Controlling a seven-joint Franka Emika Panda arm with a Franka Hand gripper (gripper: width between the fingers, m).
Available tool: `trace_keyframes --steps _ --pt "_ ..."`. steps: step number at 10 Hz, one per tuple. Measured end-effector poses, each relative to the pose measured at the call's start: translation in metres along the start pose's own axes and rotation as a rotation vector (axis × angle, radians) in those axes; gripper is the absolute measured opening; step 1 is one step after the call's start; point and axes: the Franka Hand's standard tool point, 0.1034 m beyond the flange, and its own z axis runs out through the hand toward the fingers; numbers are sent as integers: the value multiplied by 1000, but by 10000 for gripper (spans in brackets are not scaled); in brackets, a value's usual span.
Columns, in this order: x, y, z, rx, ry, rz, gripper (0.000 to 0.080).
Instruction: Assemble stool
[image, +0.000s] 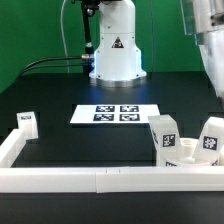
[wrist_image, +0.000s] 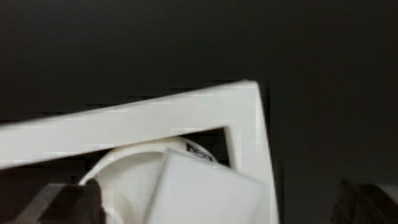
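— Is the gripper (wrist_image: 214, 206) holding anything?

— No. On the wrist view its 2 dark fingers (wrist_image: 61, 205) are spread wide and nothing is pinched between them. A white stool part (wrist_image: 151, 180) with a rounded edge and a black-and-white tag lies right under the gripper. I can't tell whether it is a leg or the seat.

— Where are the other stool pieces?

— From the exterior view, one leg (image: 163, 134) and a second leg (image: 209, 140) stand upright below the arm (image: 205, 40), on the exterior view's right. A wide, round white piece (image: 186, 151) with tags on its rim sits between them. A 3rd leg (image: 25, 124) stands well away from the gripper, at the exterior view's left.

— Is anything boxed in?

— The border rail (image: 100, 180) is the only enclosure here. All 3 legs sit just inside it, and on the wrist view its corner frames the part beneath the gripper. The marker board (image: 110, 113) lies flat on the black table (image: 50, 90), between the rail and the robot base (image: 113, 50), showing 4 tags.
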Motion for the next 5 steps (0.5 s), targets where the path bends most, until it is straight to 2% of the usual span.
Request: trace_keyframes --steps 5 --pt "5 -1 0 2 7 -256 649"
